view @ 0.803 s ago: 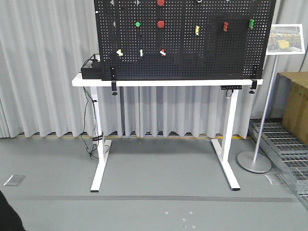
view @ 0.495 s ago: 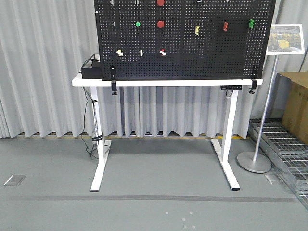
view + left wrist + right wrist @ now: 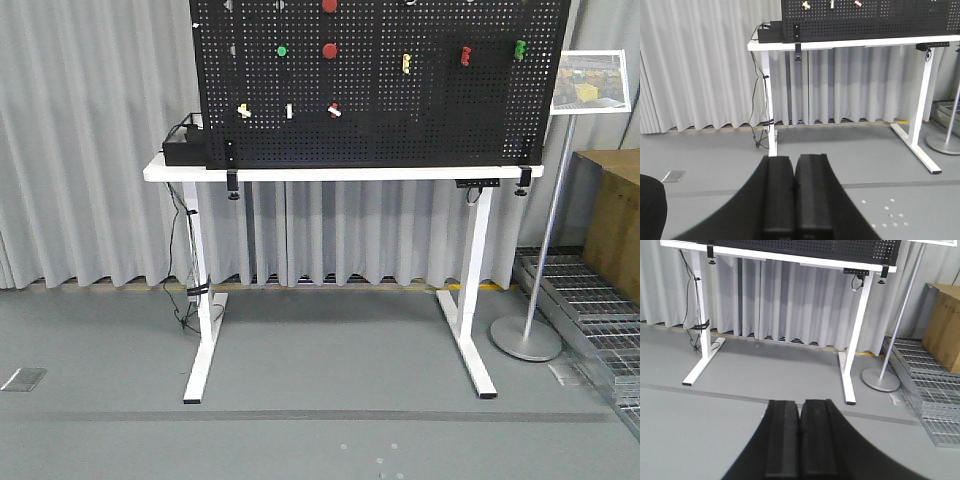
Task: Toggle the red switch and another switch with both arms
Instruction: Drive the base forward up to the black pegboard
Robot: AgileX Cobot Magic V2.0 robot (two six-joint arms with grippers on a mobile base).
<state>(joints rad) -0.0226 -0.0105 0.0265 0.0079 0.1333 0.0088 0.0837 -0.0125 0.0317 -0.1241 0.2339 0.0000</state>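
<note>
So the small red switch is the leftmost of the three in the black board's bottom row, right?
No. The exterior front-facing view shows the red switch rightmost of the three in the black board's bottom row; the pale yellow switch is leftmost, with a white switch between them.

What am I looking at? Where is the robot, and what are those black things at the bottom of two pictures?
You see almost none of the robot, only the tips of its two arms. One camera looks straight ahead: a white table holds a black board full of holes. Low on the board's left part sit three tiny things: the red switch, a white switch and the pale yellow switch. The other two pictures come from cameras on the robot's wrists. The black shapes there are its pinchers: the left tool and the right tool. Both are pinched shut and hold nothing. They are far from the board, with grey floor in between.
</note>
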